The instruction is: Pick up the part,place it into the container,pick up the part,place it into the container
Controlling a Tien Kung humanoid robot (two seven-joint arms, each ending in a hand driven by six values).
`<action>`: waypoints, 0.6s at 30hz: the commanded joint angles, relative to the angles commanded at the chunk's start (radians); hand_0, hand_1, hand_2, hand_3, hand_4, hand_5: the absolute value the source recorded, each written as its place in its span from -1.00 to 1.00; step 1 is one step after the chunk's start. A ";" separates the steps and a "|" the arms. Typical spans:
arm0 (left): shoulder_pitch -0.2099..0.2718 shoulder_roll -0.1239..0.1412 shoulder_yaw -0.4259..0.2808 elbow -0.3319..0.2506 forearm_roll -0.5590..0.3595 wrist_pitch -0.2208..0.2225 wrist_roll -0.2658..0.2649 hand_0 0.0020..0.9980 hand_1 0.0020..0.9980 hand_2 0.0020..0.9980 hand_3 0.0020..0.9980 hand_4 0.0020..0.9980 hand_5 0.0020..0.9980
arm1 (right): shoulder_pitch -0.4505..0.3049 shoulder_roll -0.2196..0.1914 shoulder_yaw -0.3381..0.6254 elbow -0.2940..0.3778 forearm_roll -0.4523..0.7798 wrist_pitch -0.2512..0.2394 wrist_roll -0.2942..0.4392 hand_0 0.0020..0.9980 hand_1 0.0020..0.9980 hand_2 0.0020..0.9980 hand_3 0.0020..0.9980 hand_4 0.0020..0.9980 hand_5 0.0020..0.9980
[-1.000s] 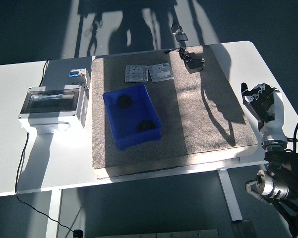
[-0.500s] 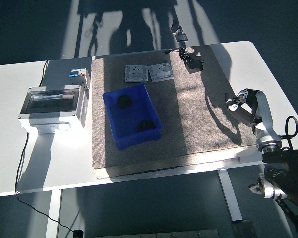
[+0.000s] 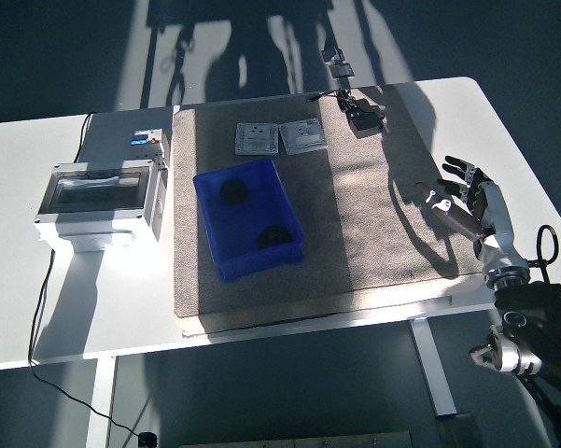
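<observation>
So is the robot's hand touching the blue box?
Apart. The head view shows the right hand with fingers spread over the mat's right edge, a wide stretch of bare mat between it and the blue box.

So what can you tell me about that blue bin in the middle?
The blue bin is an open, rectangular tub that looks like plastic. It sits slightly turned on the grey mat, just in front of two grey square plates. Two dark round parts lie inside, one toward the back and one at the front right. No hand touches it.
</observation>
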 joint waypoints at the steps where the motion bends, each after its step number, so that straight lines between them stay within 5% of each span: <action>1: 0.000 -0.001 0.002 0.000 -0.003 0.001 -0.001 0.38 0.31 0.25 0.14 0.04 -0.03 | 0.003 -0.001 -0.006 -0.001 0.000 0.002 -0.004 0.83 0.92 0.96 1.00 1.00 -0.09; 11: -0.003 -0.009 -0.005 0.000 0.008 -0.002 -0.002 0.38 0.31 0.26 0.14 0.04 -0.04 | 0.020 0.005 -0.070 -0.022 0.053 0.030 -0.033 0.84 0.91 0.90 1.00 1.00 -0.09; 12: -0.003 -0.009 -0.007 0.000 0.008 -0.002 -0.002 0.39 0.31 0.26 0.16 0.03 -0.03 | 0.020 0.005 -0.071 -0.022 0.063 0.030 -0.029 0.81 0.79 0.74 1.00 1.00 -0.10; 17: -0.002 -0.007 -0.012 0.000 0.010 -0.005 -0.003 0.39 0.31 0.26 0.16 0.03 -0.03 | 0.015 0.007 -0.056 -0.027 0.175 0.046 0.054 0.81 0.79 0.74 1.00 1.00 -0.10; 18: -0.002 -0.007 -0.013 0.000 0.012 -0.006 -0.002 0.39 0.31 0.26 0.16 0.03 -0.04 | 0.012 0.008 -0.050 -0.025 0.200 0.052 0.072 0.04 -0.67 -0.49 0.48 1.00 0.72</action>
